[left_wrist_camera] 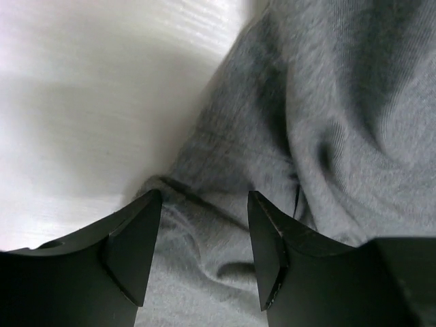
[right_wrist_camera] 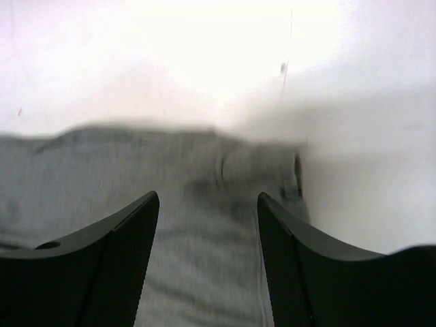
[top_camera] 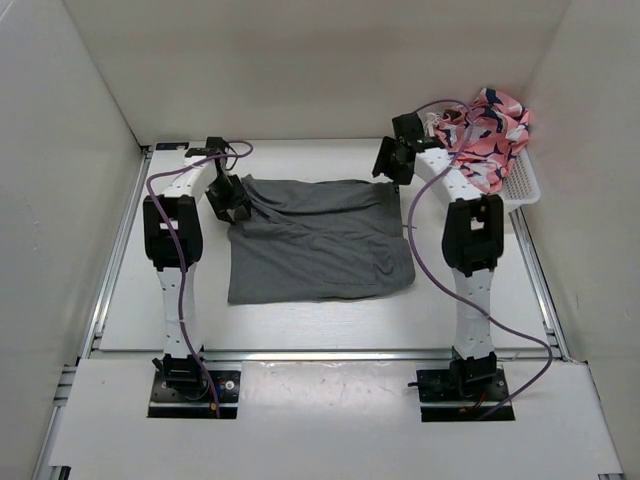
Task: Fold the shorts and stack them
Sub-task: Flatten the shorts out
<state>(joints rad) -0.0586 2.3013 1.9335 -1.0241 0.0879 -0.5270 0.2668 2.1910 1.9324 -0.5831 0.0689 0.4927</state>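
Observation:
The dark grey shorts [top_camera: 320, 240] lie spread flat on the white table in the middle of the top view. My left gripper [top_camera: 232, 205] is low over their far left corner; in the left wrist view its open gripper [left_wrist_camera: 204, 235] straddles rumpled grey cloth [left_wrist_camera: 327, 122] without closing on it. My right gripper [top_camera: 392, 165] hovers above the far right corner of the shorts. In the right wrist view it [right_wrist_camera: 208, 231] is open, with blurred grey cloth [right_wrist_camera: 197, 225] and its right edge below.
A white basket [top_camera: 522, 185] at the far right holds pink patterned clothes [top_camera: 485, 130]. White walls close in the table on the left, back and right. Purple cables loop from both arms.

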